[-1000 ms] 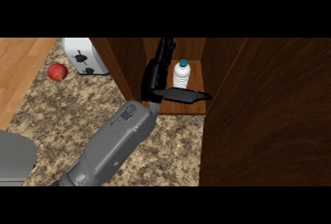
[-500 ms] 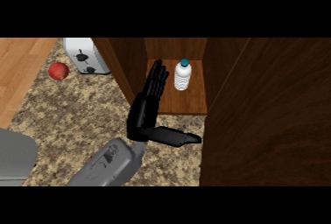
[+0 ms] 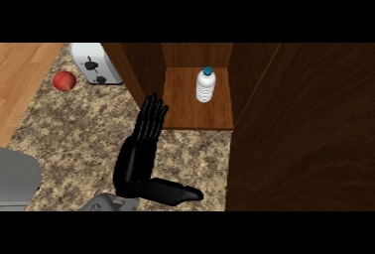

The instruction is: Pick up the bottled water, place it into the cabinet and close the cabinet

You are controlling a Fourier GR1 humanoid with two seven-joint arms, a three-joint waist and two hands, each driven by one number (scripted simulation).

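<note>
Bottled water [image 3: 207, 85] upright inside cabinet [image 3: 198, 111], apart from open, probably left, hand [image 3: 139, 154].

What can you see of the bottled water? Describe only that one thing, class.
The bottled water is a small clear bottle with a white ribbed body and a blue cap. It stands upright on the wooden shelf inside the open cabinet, towards the back. Nothing grips it; the hand is apart from it, lower left.
</note>
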